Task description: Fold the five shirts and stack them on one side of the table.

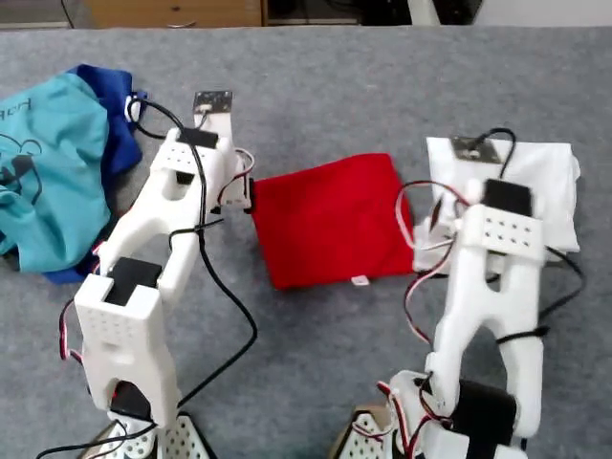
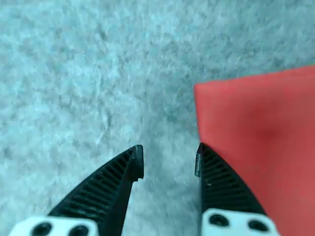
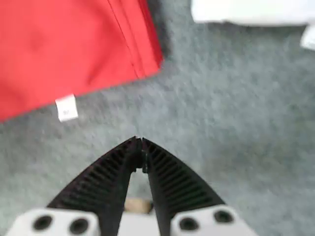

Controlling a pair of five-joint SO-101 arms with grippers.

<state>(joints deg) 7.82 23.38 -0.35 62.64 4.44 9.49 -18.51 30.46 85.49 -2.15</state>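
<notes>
While red shirt [image 1: 330, 222] and white shirt [image 1: 545, 182] lie folded, unstacked, teal shirt [image 1: 53, 172] and blue shirt [image 1: 115, 124] sit crumpled: roughly 2 done. Left gripper [image 2: 170, 160] gapes beside red; right gripper [image 3: 139, 146] clenched, empty.

The right arm's jaws are pressed together at the tips, hanging over the grey counter [image 3: 236, 113]. Just beyond them lies a folded red shirt [image 3: 64, 44], a small white tag [image 3: 66, 107] sticking out from its near edge. A white shirt [image 3: 251, 11] lies near the red one's corner, with a strip of counter between them.
</notes>
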